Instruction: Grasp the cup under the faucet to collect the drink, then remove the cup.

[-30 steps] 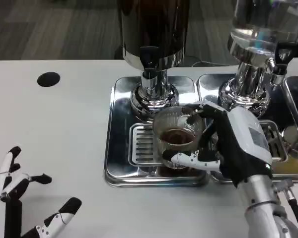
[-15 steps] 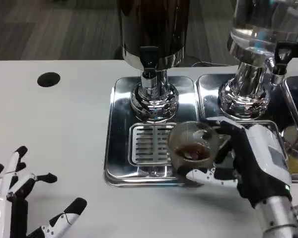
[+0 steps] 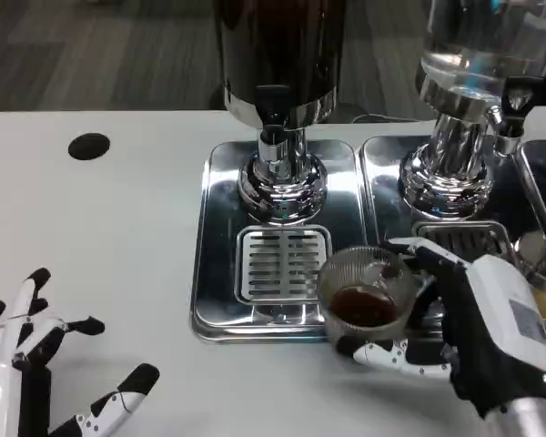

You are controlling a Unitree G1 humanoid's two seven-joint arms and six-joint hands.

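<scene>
moved: cup (image 3: 365,293) w/ dark drink pulled back off grate (image 3: 283,264), now at tray (image 3: 218,273) front-right edge
R hand (image 3: 464,319): grasping cup
L hand (image 3: 27,364): released, fingers spread

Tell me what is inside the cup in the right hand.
The clear ribbed cup, held by the right hand, has a shallow pool of dark brown drink at its bottom. The side facing the palm is covered by the fingers.

Right robot hand (image 3: 464,323) wrapped around a ribbed glass cup (image 3: 364,293), thumb below and fingers above its rim, white back turned upward, silver forearm running off toward the lower right. Left robot hand (image 3: 36,364) lay empty at lower left, fingers spread apart.
</scene>
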